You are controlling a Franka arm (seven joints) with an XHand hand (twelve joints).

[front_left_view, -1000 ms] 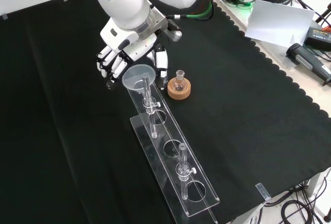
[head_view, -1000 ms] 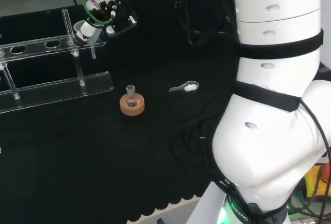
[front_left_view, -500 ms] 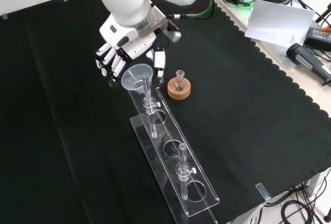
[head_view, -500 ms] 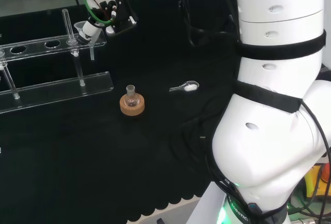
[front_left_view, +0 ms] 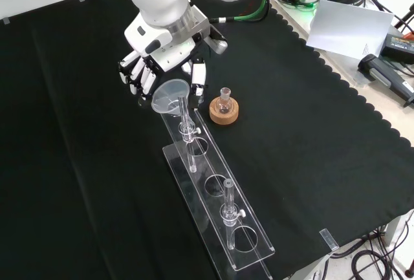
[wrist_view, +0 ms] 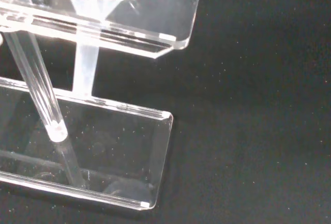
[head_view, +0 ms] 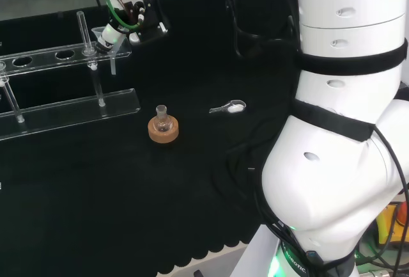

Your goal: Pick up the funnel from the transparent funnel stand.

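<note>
Clear funnel stand (front_left_view: 217,212) runs long across the black cloth (front_left_view: 310,138). Hand (front_left_view: 158,66) sits at its far end in front view, fingers curled around funnel (front_left_view: 171,96), which sits in the stand's end hole. Cork ring (front_left_view: 224,112) with small flask just beside.

In the front view, the funnel (front_left_view: 171,96) sits in the end hole of the funnel stand (front_left_view: 217,205) farthest from the camera, with the hand (front_left_view: 145,73) just behind it. Right of the funnel, a small flask (front_left_view: 224,101) stands on a cork ring (front_left_view: 224,112) on the counter (front_left_view: 77,183).
</note>
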